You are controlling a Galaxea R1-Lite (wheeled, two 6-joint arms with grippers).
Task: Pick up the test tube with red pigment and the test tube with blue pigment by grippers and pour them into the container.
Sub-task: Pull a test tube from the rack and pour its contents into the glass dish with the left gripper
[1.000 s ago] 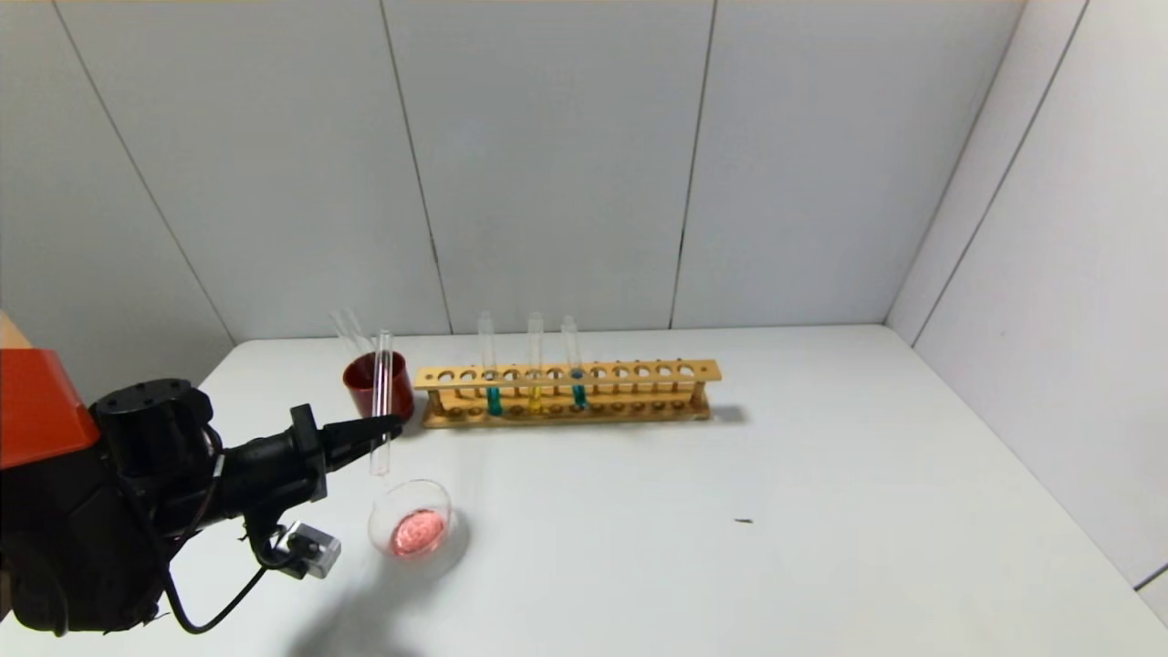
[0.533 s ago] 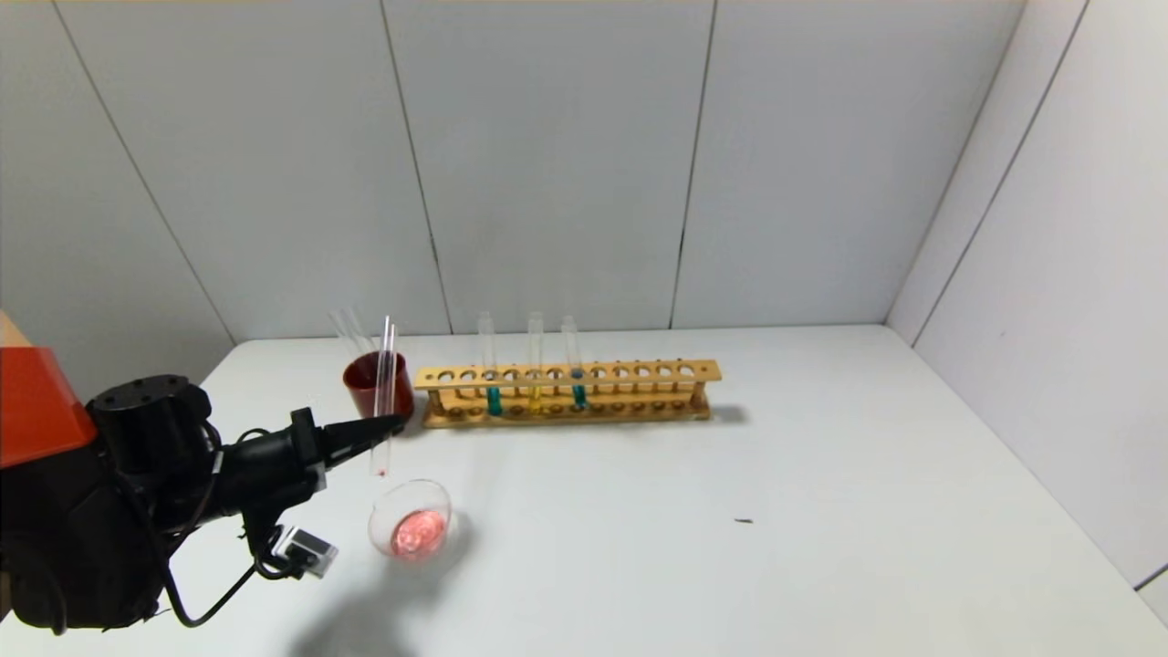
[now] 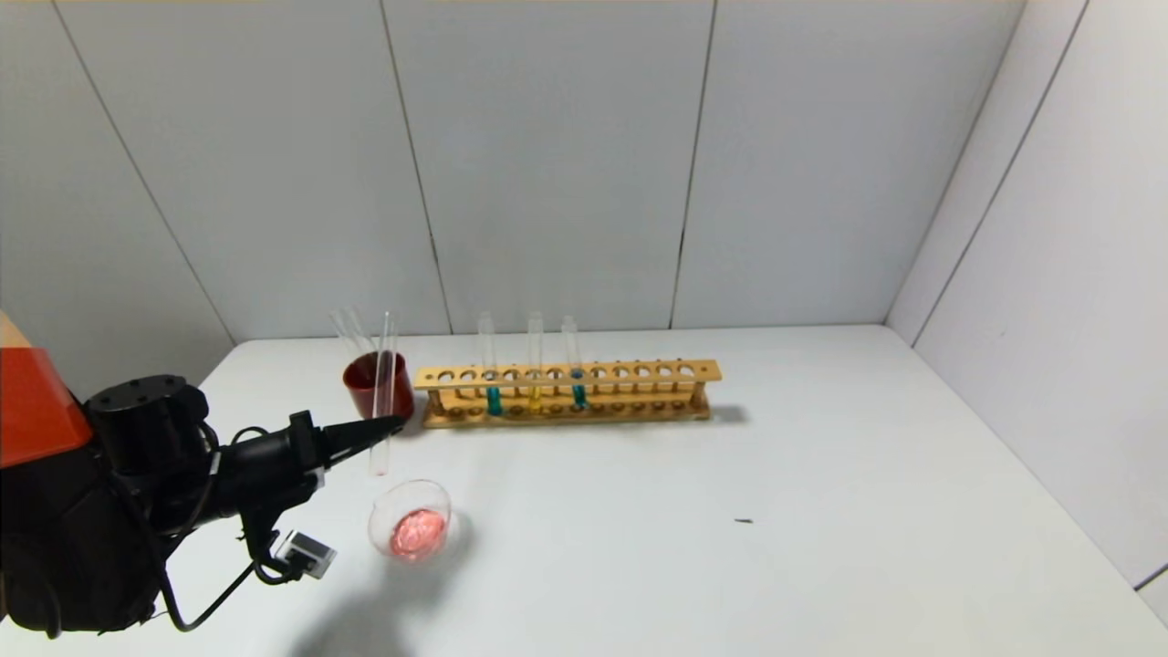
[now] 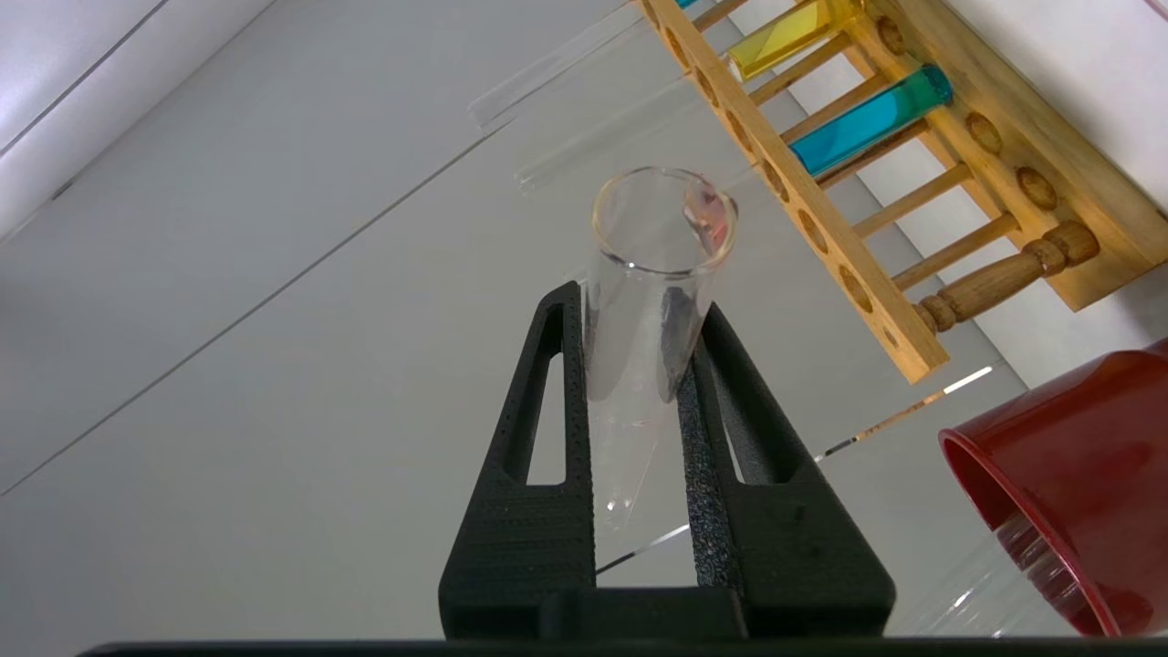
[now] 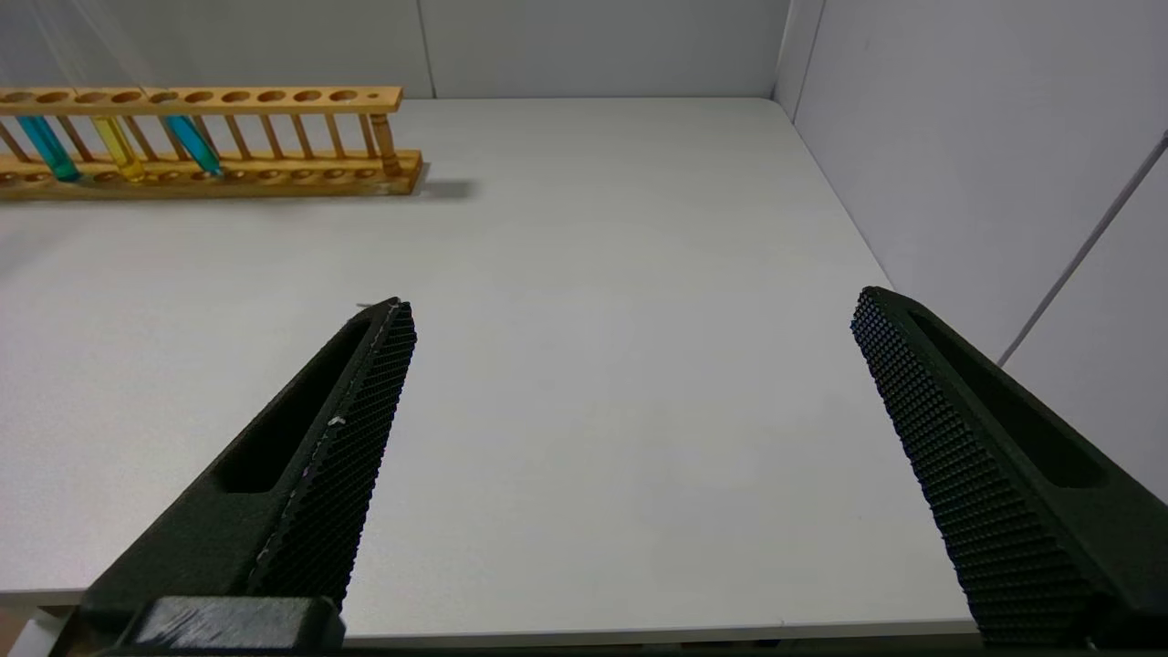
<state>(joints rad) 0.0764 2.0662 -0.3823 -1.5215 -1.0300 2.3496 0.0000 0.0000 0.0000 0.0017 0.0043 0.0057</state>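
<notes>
Clamping the emptied test tube with red pigment [image 3: 382, 401] about midway along its length, the left claw [image 3: 388, 425] holds it near the counter's left side, the tube standing close to upright with its open mouth downward; in the left wrist view only a reddish film clings inside the lip [image 4: 707, 219]. Just below and slightly nearer the front edge sits the container [image 3: 411, 520], a clear dish already holding a pink-red pool, so the red half of the job looks done. Behind the tube stands a dark red cup [image 3: 374, 385] with spare clear tubes leaning in it, and to its right the wooden rack [image 3: 566, 392] runs parallel to the back edge.

The test tube with blue pigment [image 3: 494, 399] stands upright in the rack, its long axis vertical; it lies to the right of and behind the left claw. A second blue tube [image 3: 578, 392] sits four holes farther right, past the yellow one [image 3: 535, 398]. The right claw [image 5: 630, 456] hangs with its fingers wide apart over the counter's bare right front, holding nothing, the rack well off toward the back left of it. By my reckoning the left arm is nearer to either blue tube, but it is occupied.
</notes>
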